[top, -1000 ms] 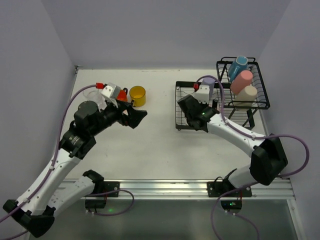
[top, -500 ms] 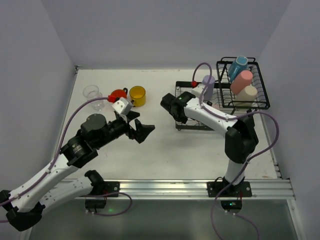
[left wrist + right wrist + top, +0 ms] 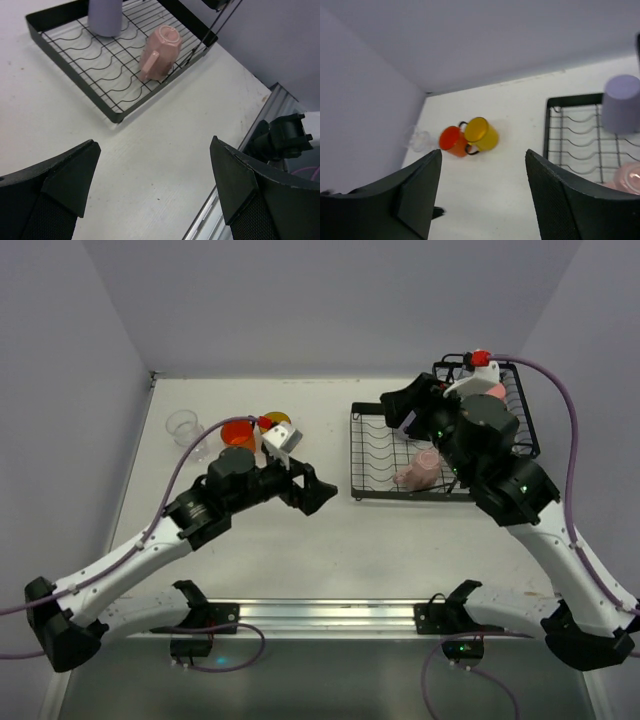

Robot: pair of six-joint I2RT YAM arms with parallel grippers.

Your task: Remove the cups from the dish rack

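Change since half a second ago, top view:
- Left arm swings off the mug group toward mid-table. Left pincer (image 3: pixel 318 494) now sits near the left rim of the dish rack (image 3: pixel 353 450), jaws spread wide, nothing between them.
- Right arm lifts out of the flat tray and hangs above the raised basket (image 3: pixel 516 400). Right pincer (image 3: pixel 483 160) is also spread wide and empty.
- With that arm out of the way, the pale pink mug (image 3: pixel 161 50) shows on its side on the tray ribs, with the lavender tumbler (image 3: pixel 621 102) upright toward the tray's far edge.

Meaning for the task (judgement):
- Orange mug (image 3: pixel 452 140), yellow mug (image 3: pixel 481 132) and clear glass (image 3: pixel 183 423) stand on the table, left and far, so they count as unloaded.
- At least two cups remain in the rack. The basket's contents are mostly hidden under the right arm.
- The left pincer looks lined up on the pink mug.

Surface and room:
- Table (image 3: pixel 330 550) is white and matte, with faint specks in the left wrist view.
- Plain pale lavender-grey walls (image 3: pixel 330 300) stand on three sides.
- A metal rail (image 3: pixel 330 615) runs along the near edge.
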